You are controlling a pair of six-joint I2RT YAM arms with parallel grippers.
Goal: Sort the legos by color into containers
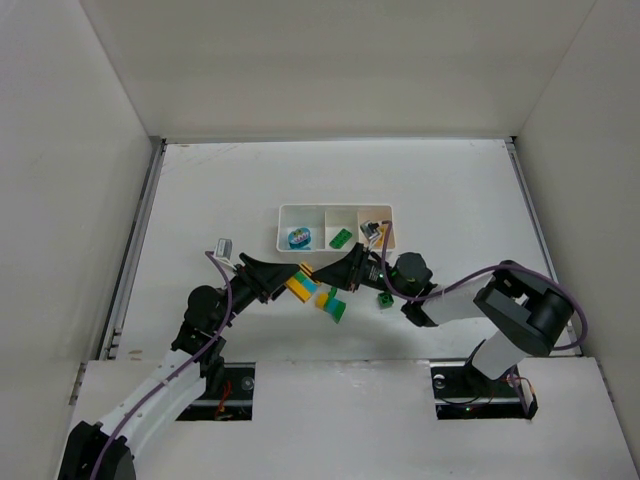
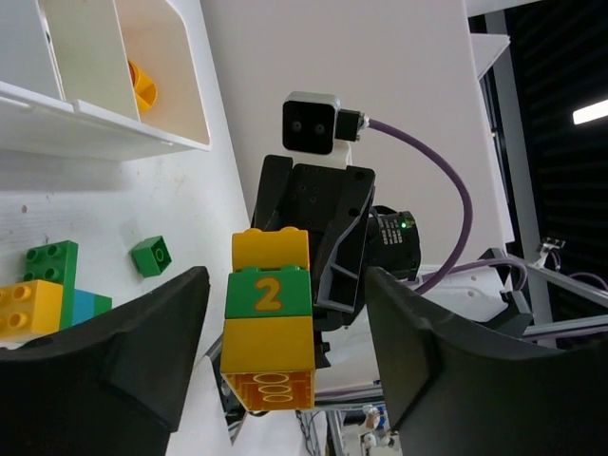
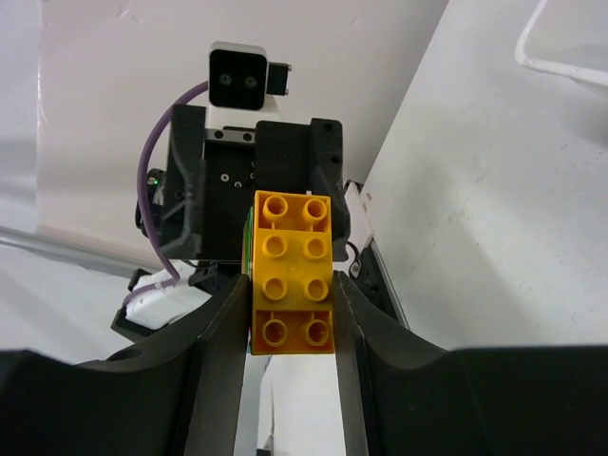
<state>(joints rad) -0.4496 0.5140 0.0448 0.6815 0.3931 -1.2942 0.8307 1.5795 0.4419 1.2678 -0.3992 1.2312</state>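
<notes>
A stack of legos, yellow, green with a "2", yellow [image 2: 269, 323], hangs above the table between both grippers [image 1: 299, 285]. My right gripper [image 3: 292, 309] is shut on its yellow end brick [image 3: 292, 271]. My left gripper [image 2: 285, 294] is open; its fingers [image 2: 142, 351] stand wide on both sides of the stack without touching it. The white three-compartment tray [image 1: 281, 228] holds a teal-blue piece [image 1: 299, 238] on the left, a green lego [image 1: 341, 237] in the middle and a yellow-orange piece [image 2: 142, 87] on the right.
On the table below the grippers lies a joined yellow, teal and green cluster [image 1: 330, 304], also in the left wrist view [image 2: 38, 294]. A single small green brick [image 1: 385, 299] lies to its right, near the right arm [image 1: 450, 300]. White walls enclose the table.
</notes>
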